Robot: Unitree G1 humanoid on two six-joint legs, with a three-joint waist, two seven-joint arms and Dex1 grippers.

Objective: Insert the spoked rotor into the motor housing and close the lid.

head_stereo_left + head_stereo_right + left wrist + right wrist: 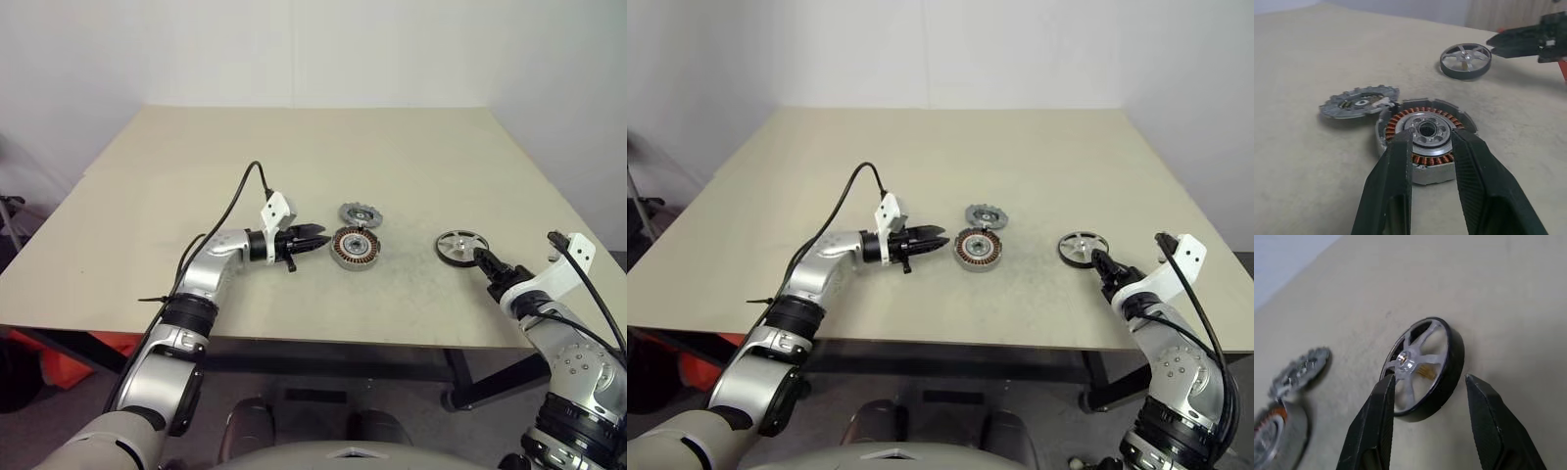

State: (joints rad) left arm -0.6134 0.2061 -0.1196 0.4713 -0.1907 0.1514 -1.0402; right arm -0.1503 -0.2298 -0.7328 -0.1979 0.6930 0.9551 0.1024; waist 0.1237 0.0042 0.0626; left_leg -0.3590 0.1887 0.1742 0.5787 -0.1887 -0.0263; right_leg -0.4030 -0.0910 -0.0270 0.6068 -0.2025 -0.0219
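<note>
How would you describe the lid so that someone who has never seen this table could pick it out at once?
Start at the beige table and find the three round metal parts near its front edge. The lid is the flat grey disc just behind the copper-wound motor housing, touching its rim. Unlike the spoked rotor off to the right, it has a notched, toothed edge and no copper.

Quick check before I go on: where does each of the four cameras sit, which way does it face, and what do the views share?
Left eye, right eye: on the head, looking forward and down at the table; both arms show.
Left wrist: along the left gripper, open, at the motor housing.
Right wrist: along the right gripper, open, at the spoked rotor.
Shared: housing, rotor and lid appear in all.
</note>
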